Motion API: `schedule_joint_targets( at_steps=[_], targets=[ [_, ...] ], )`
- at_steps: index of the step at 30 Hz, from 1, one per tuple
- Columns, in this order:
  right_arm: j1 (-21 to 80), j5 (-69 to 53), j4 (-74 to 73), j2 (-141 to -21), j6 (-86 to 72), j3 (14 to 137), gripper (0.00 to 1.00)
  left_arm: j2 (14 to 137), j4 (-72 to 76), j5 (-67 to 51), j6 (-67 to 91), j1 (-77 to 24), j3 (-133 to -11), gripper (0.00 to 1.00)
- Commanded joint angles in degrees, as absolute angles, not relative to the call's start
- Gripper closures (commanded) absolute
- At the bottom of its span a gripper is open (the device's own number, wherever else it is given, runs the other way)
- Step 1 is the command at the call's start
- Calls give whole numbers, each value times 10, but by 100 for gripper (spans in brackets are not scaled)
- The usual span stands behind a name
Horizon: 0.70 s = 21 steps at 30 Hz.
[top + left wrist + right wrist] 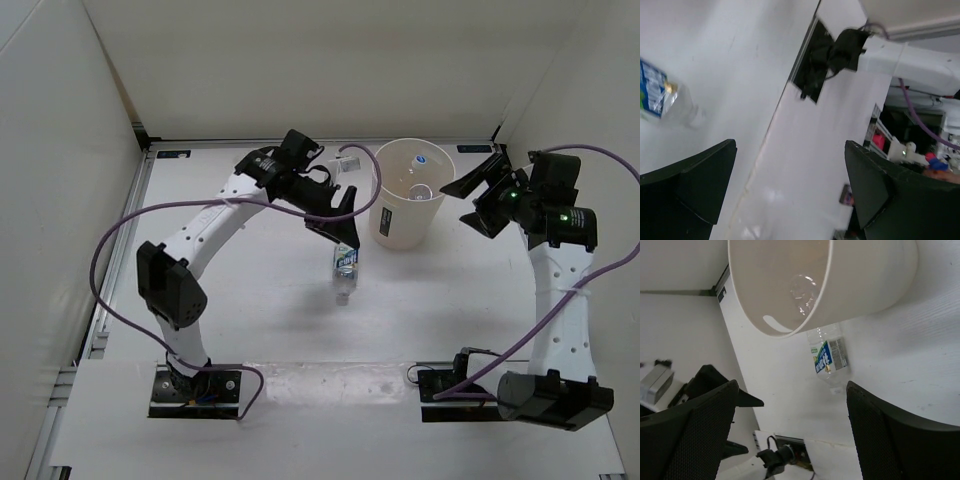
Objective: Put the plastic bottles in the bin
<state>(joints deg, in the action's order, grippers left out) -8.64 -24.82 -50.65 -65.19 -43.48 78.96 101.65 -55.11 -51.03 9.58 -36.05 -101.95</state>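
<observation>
The cream-white bin [400, 222] stands upright at the back middle of the table. Inside it I see a clear bottle [421, 193] and another bottle with a bit of blue [422, 159]. A clear bottle with a blue label [346, 265] lies on the table in front of the bin's left side. My left gripper [340, 218] is open and empty, just above and behind that bottle, left of the bin. My right gripper [471, 200] is open and empty, right of the bin's rim. The orange bottle is out of view.
In the right wrist view the bin [875, 285] fills the top with the clear bottle [802, 292] inside, and the labelled bottle [829, 356] lies below it. The left wrist view shows that bottle [660, 95] at its left edge. White walls enclose the table.
</observation>
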Motion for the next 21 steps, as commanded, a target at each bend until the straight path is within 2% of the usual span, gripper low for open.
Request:
schedule_joint_targets(
  at_steps=[1,4,6,9,10,14,16,21],
  targets=[
    [-69,-182,-541,-631,-386,829,10,1039,-769,-484,44,-369,-1101,0],
    [-81,-171,-553,-618,-400,815,10,1099,-886,-432,11,-386,-1176,0],
    [-91,-171,-555,-621,-403,816,10,1121,-906,-399,23,-389,-1209,0],
    [-80,-174,-546,-622,-397,820,10,1110,-883,-321,20,-386,-1258,0],
    [-81,-170,-546,-623,-396,823,10,1111,-880,-244,18,-379,-1273,0],
    [-80,-138,-567,-621,-395,831,10,1130,-832,-152,72,-324,-1373,0],
    [-76,-132,-569,-626,-391,841,10,1154,-775,-184,179,-290,-1362,0],
    [-69,-122,-577,-634,-374,858,10,1148,-607,-184,275,-286,-1192,0]
  ],
)
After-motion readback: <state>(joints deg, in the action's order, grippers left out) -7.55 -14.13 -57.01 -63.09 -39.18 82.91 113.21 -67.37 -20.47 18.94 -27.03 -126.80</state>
